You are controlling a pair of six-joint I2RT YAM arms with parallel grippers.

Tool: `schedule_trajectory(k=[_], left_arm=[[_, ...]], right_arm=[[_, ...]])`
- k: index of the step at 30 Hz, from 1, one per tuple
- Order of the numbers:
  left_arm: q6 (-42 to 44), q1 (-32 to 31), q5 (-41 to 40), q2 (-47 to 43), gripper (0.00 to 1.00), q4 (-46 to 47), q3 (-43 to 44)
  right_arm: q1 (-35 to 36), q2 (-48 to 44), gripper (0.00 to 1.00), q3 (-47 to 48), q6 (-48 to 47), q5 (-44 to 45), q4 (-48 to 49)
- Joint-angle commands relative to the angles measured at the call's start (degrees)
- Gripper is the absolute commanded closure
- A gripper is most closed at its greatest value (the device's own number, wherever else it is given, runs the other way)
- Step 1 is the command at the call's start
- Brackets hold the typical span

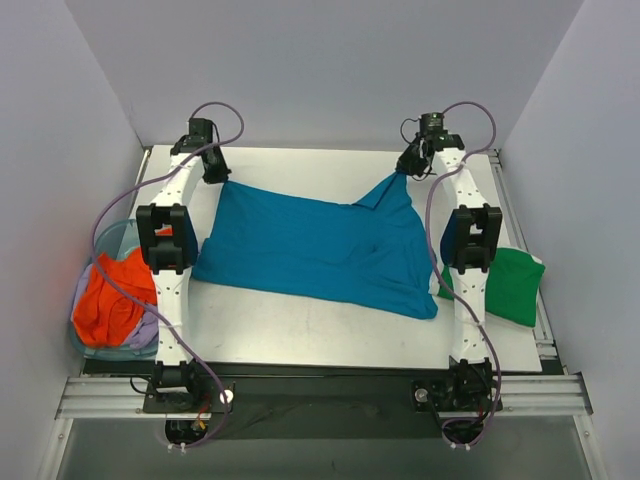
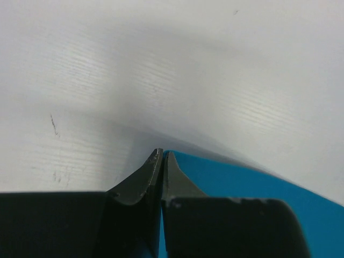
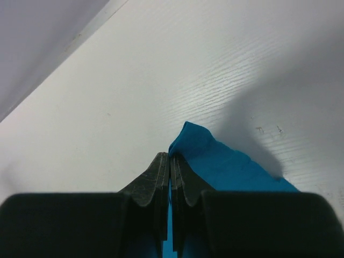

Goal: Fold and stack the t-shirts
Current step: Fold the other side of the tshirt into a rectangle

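The left tool (image 2: 160,154) is clamped on the far-left corner of the teal shirt (image 1: 310,250). The right tool (image 3: 170,156) is clamped on its far-right corner, lifted near the table's (image 1: 300,335) far edge.

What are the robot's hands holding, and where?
Both hold the teal-blue t-shirt: the left hand pinches its far left corner, the right hand its far right corner.

This is a robotics lab test cell. A bare white table (image 1: 300,335) is boxed in by plain grey walls (image 1: 330,70), and a left arm (image 1: 170,250) and right arm (image 1: 468,250) are bolted to an aluminium rail (image 1: 100,395) at its near edge. A shirt (image 1: 310,250) lies spread on it.
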Motion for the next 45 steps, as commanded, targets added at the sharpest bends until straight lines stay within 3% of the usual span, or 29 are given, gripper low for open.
schedule_trajectory(k=[1, 5, 11, 25, 37, 45], left_arm=[[-1.1, 0.6, 4.4, -0.4, 1.0, 5.1, 3.4], [-1.3, 1.0, 7.5, -1.3, 1.0, 8.4, 2.3], [1.3, 1.4, 8.9, -3.9, 1.0, 8.4, -0.2], [5.8, 3.9, 6.9, -11.1, 1.0, 5.3, -10.0], [9.8, 5.2, 8.0, -16.5, 1.0, 6.3, -19.3], [13.3, 5.2, 9.0, -21.3, 1.0, 8.7, -26.3]], right_arm=[[-0.8, -5.7, 1.0, 2.2, 1.9, 0.3, 1.0], [-0.8, -7.5, 1.0, 1.6, 2.0, 0.1, 1.0], [-0.8, -15.3, 1.0, -7.9, 2.5, -2.1, 0.7], [0.6, -28.2, 1.0, -23.1, -0.5, -9.6, -13.6], [3.9, -40.2, 1.0, -37.4, 1.8, -7.3, -17.0], [4.8, -44.5, 1.0, -41.6, 2.1, -6.9, -20.8]])
